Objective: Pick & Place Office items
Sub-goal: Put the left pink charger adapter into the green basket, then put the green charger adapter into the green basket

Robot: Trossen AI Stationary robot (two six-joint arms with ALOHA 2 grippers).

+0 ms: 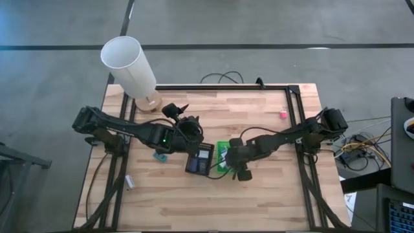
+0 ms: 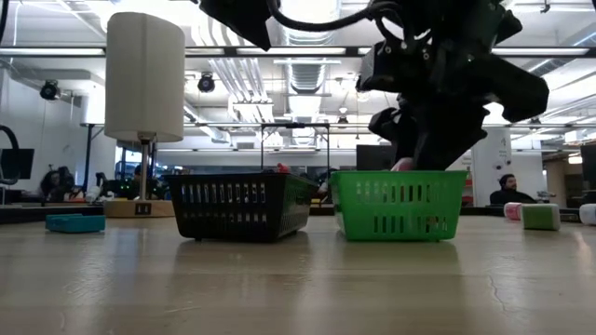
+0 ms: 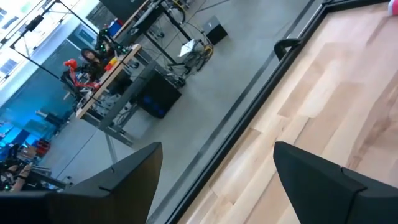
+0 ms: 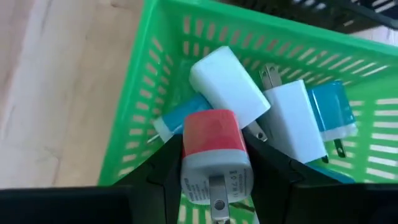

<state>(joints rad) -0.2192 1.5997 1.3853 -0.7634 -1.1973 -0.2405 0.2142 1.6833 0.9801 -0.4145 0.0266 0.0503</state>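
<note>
Right wrist view: right fingers [image 4: 214,180] clamp red plug [image 4: 214,158] over crowded green basket [image 4: 149,74]; left fingers [image 3: 217,180] apart.

Open-plan lab workspace, exposed ceiling ducts [image 2: 307,79], strip lights, desks with equipment [image 3: 118,68], seated person [image 2: 506,189]

You see a bright green slotted basket [image 4: 149,93] holding plug adapters: one red over white [image 4: 214,155] between the dark fingers [image 4: 168,168] of the right pincer [image 4: 214,177], two plain white [image 4: 227,84], and two teal-blue with white [image 4: 333,112]. At its 9 o'clock stands a black slotted basket [image 2: 242,207]. The tabletop [image 1: 259,194] is pale striped wood, with a pink block [image 1: 283,114] and a white lampshade [image 1: 128,65].
</note>
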